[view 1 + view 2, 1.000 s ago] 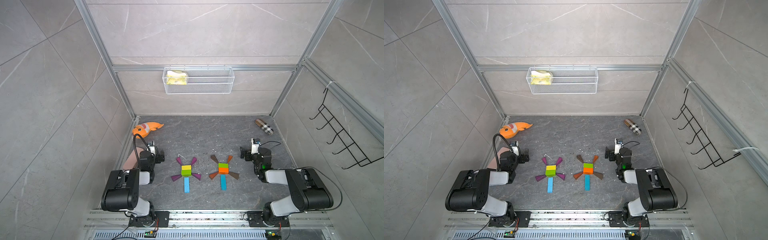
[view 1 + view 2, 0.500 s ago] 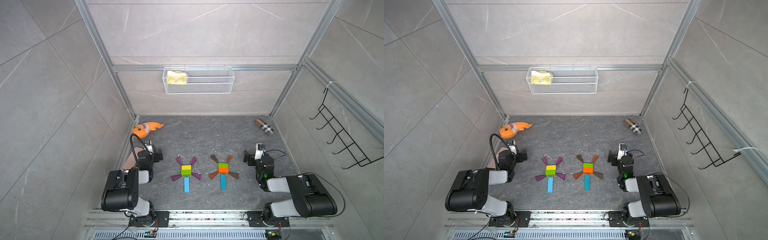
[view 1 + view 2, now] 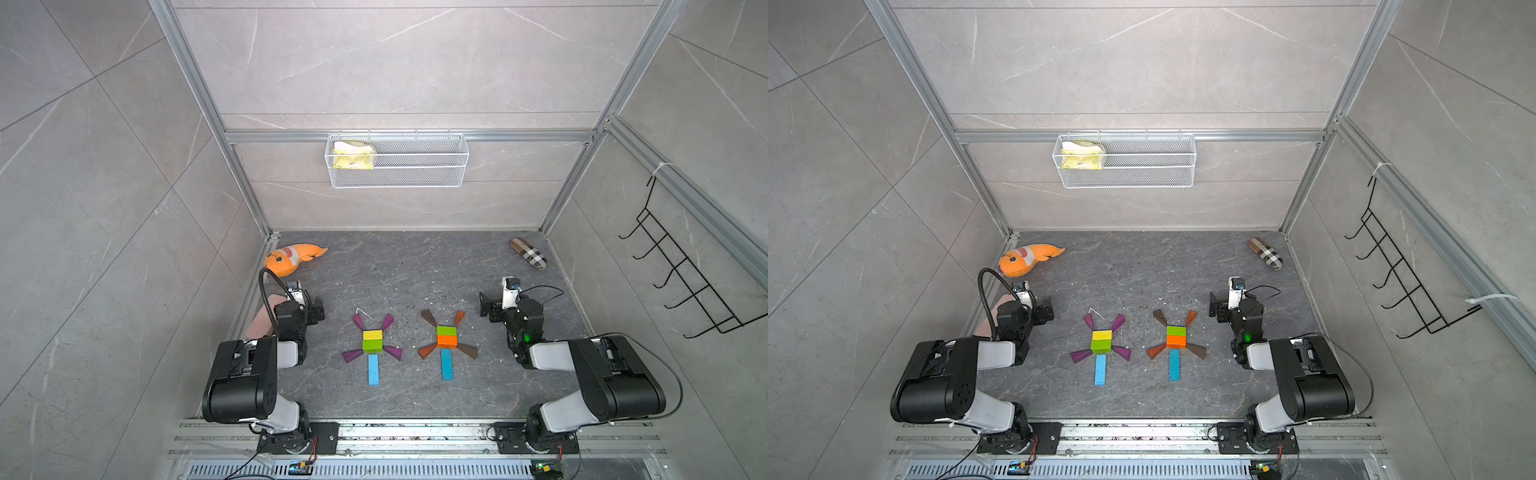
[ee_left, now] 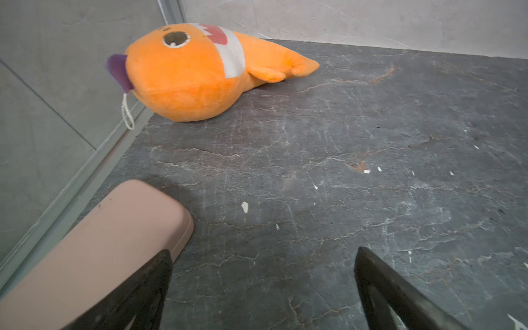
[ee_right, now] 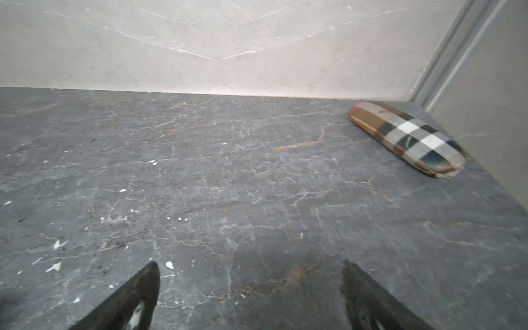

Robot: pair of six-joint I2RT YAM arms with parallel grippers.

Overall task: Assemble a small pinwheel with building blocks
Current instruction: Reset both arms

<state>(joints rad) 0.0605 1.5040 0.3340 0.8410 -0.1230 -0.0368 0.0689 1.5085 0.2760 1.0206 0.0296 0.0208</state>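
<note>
Over to the left gripper [image 4: 263,253]: spread wide, empty, just bare dark tabletop [image 4: 343,171] between the black fingers [image 4: 148,285]. Right beside one fingertip, a pink case [image 4: 100,243] lying along the wall, contact impossible to call from here; farther out ahead of the jaws, an orange plush fish [image 4: 194,74] tucked in the corner. Same picture at the right gripper [image 5: 251,265]: wide open, holding nothing, only speckled stone in the gap, and well ahead, off to the outer side, a plaid case [image 5: 405,137] near the wall. Now the building blocks [image 3: 1101,345], clear in both top views, flat on the table between the two grippers and apart from both, a little behind the fingertips toward the arm bases. On the inner side of the left gripper: a yellow block [image 3: 372,335] touching a lime block [image 3: 372,345], a light-blue bar [image 3: 373,369] trailing from the lime one back toward the bases, four purple wedges [image 3: 352,355] fanned off the corners. On the inner side of the right gripper, the twin: a green block [image 3: 446,331] touching an orange block [image 3: 446,341], a second light-blue bar [image 3: 446,364] trailing back the same way, four brown and rust wedges [image 3: 467,351] fanned around. Two pinwheel shapes side by side, near each other, not touching.
</note>
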